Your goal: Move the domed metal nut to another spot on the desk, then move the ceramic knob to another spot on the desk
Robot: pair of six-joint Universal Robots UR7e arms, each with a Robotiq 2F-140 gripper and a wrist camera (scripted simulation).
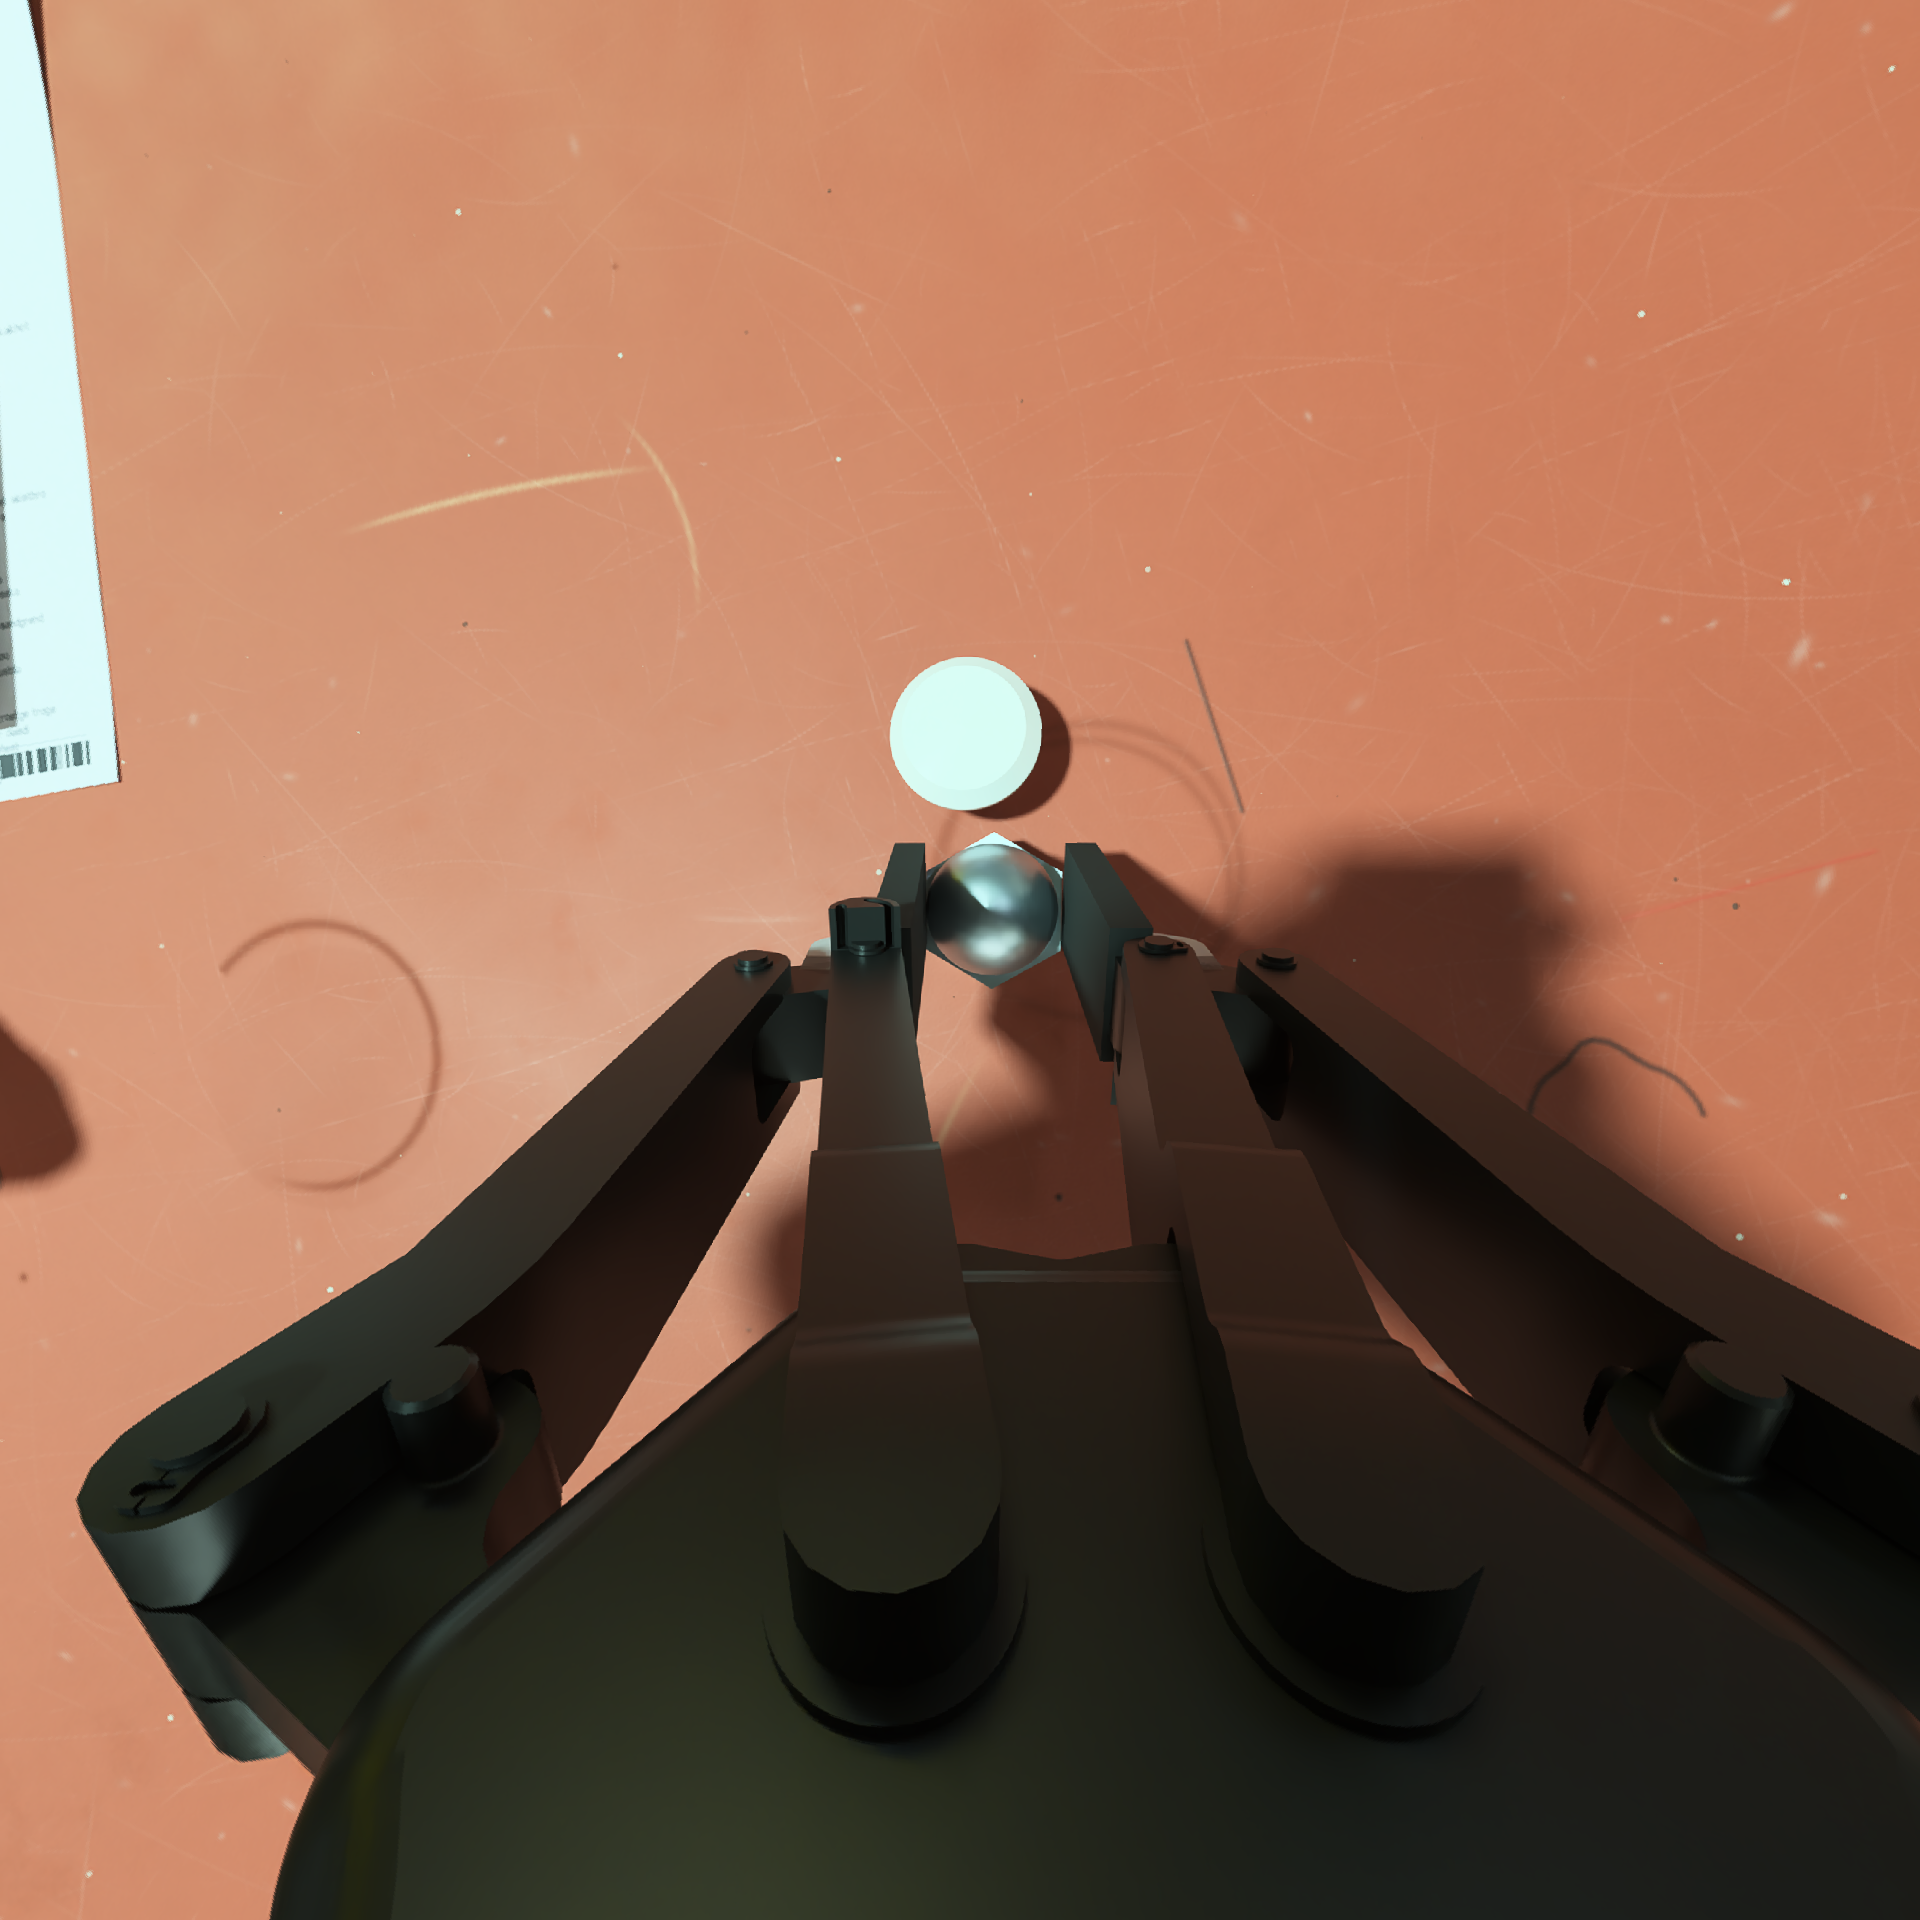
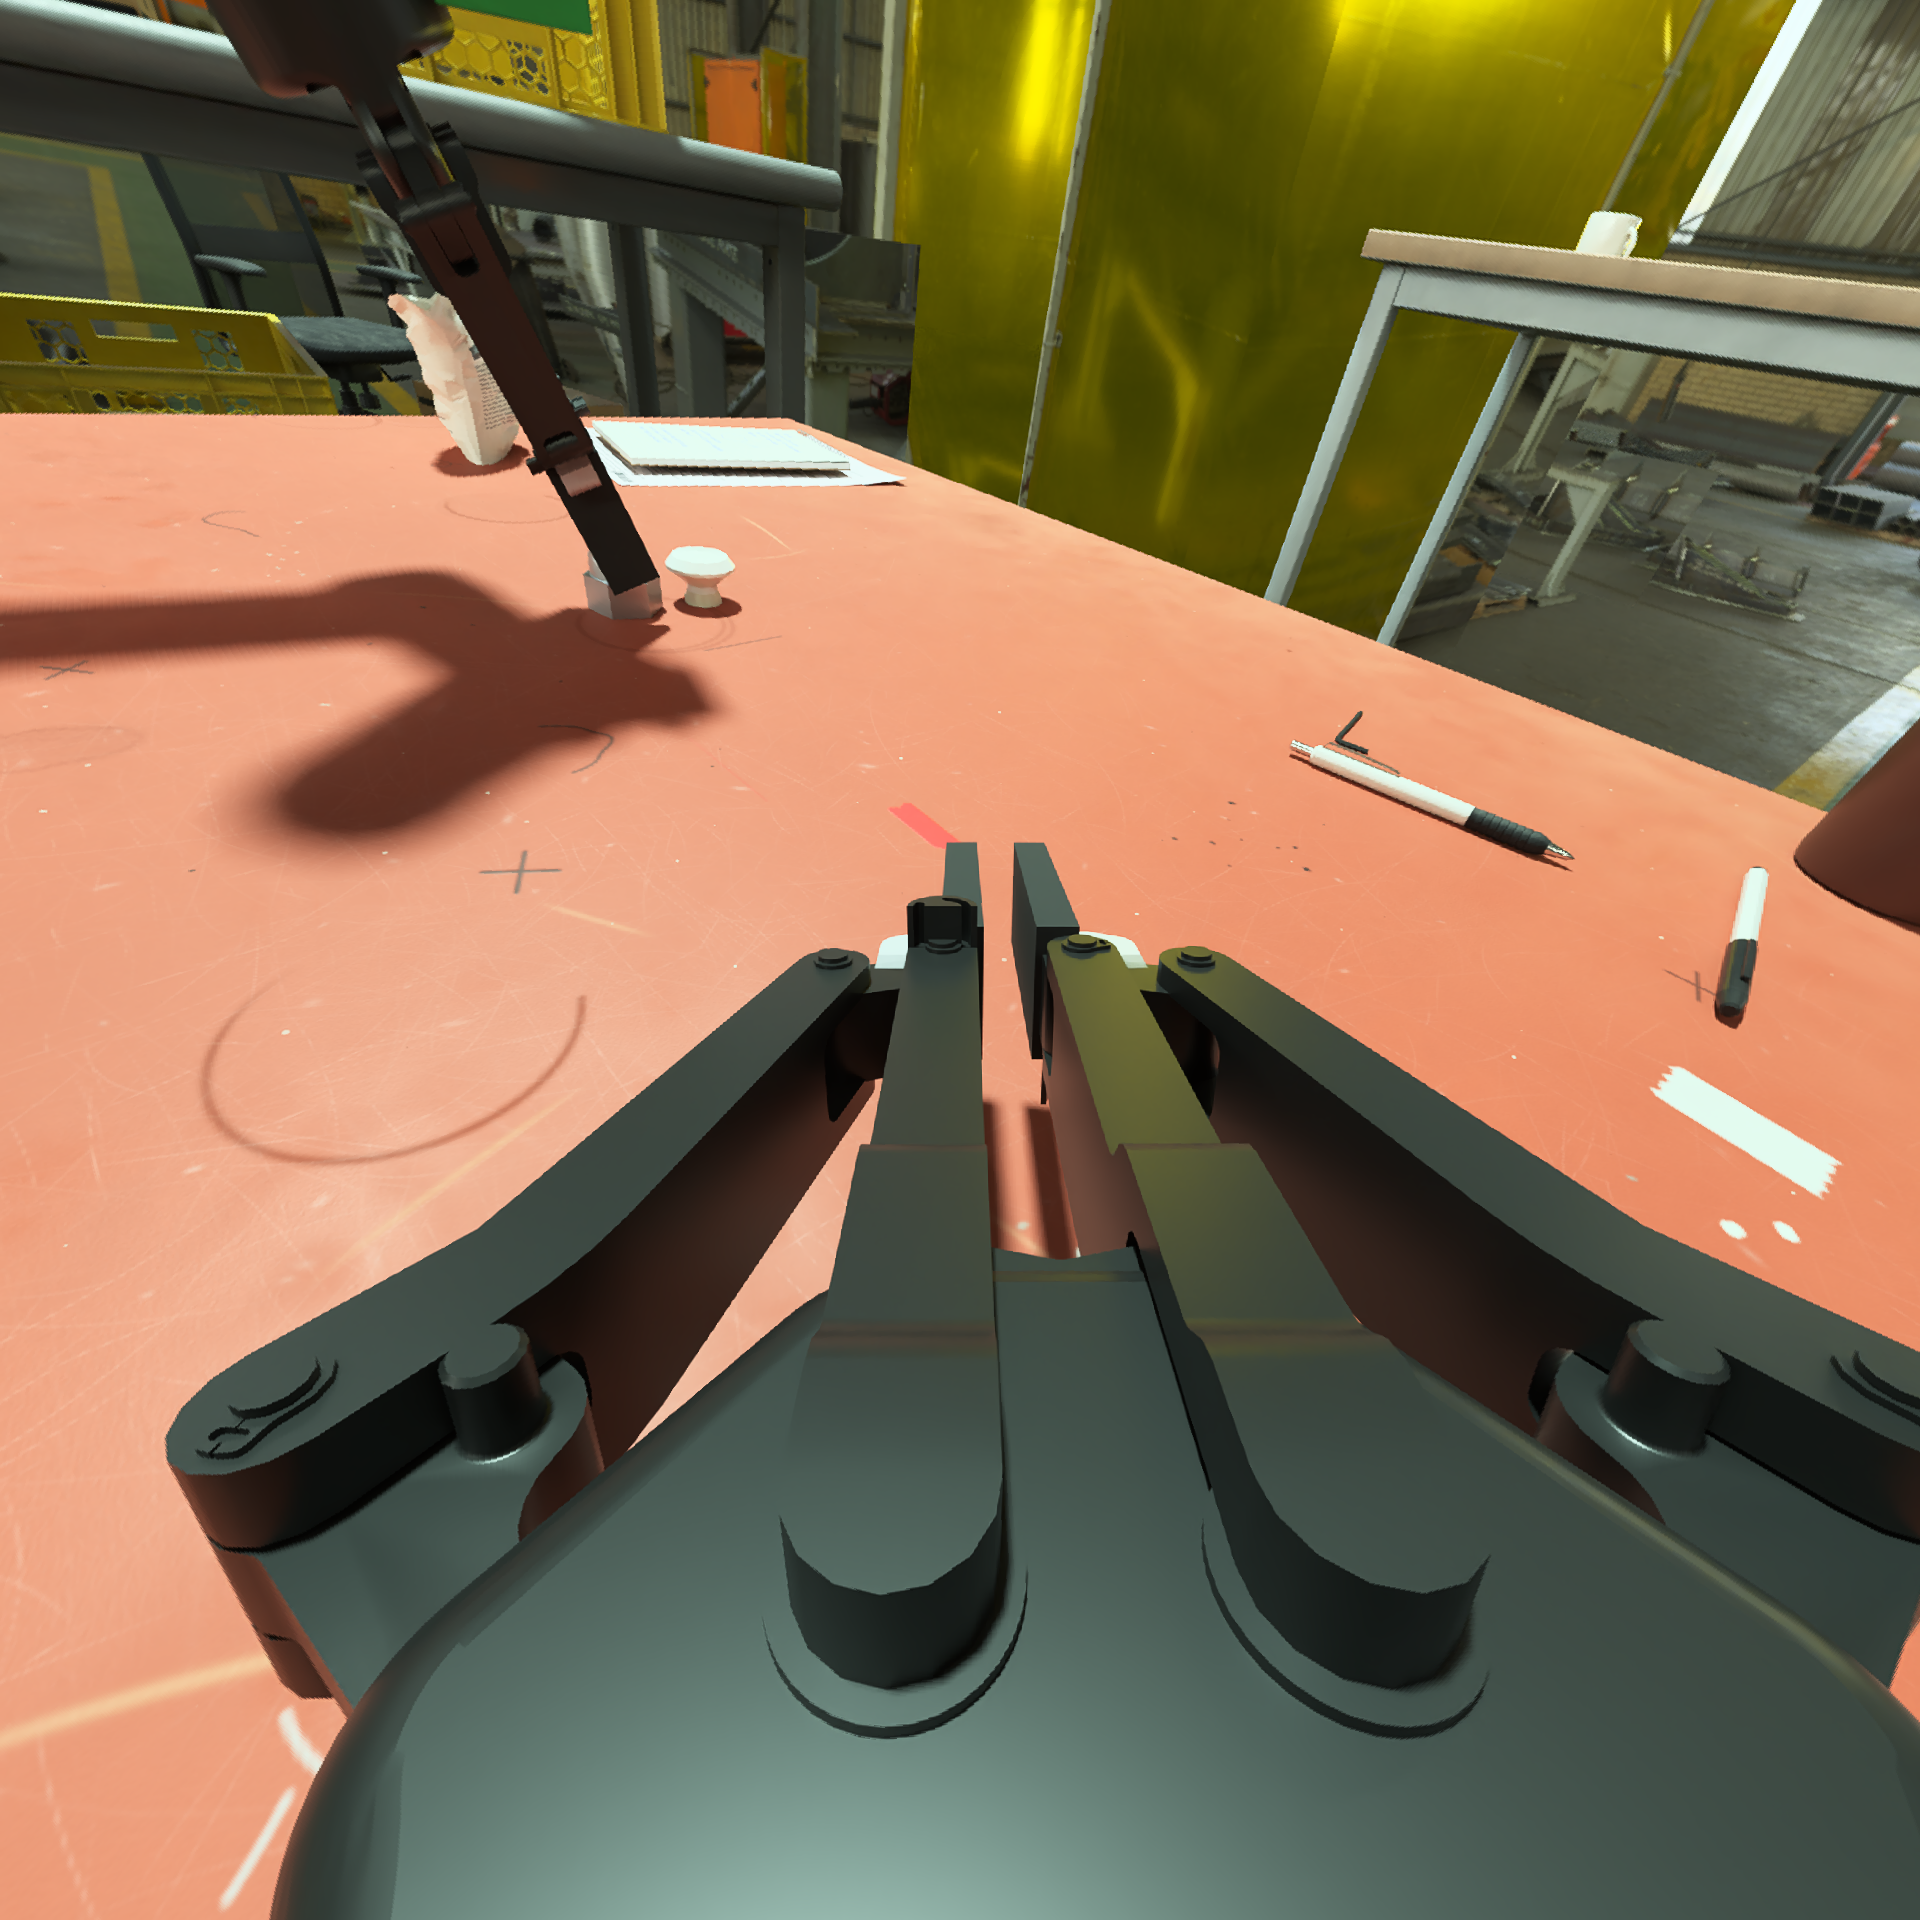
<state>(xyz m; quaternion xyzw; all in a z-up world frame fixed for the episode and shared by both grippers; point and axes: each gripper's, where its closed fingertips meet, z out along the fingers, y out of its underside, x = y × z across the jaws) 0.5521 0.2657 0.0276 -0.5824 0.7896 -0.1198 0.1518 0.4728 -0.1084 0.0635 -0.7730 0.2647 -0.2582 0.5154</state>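
Note:
In the left wrist view my left gripper (image 1: 992, 878) points straight down and is shut on the domed metal nut (image 1: 992, 909), a shiny dome with a hexagonal base. The nut sits at desk level. The white ceramic knob (image 1: 964, 732) stands upright on the desk just beyond the fingertips, apart from them. In the right wrist view the left gripper's fingers (image 2: 613, 551) cover most of the nut (image 2: 621, 595), with the knob (image 2: 700, 575) beside it. My right gripper (image 2: 995, 862) is shut and empty, hovering low over the desk far from both.
The orange desk (image 2: 1039, 675) carries a printed sheet (image 1: 47, 468) at far left, a paper stack (image 2: 727, 452) and a crumpled white bag (image 2: 457, 384) at the back. A pen (image 2: 1434, 800), a marker (image 2: 1743, 940) and a small hex key (image 2: 1349, 736) lie at right.

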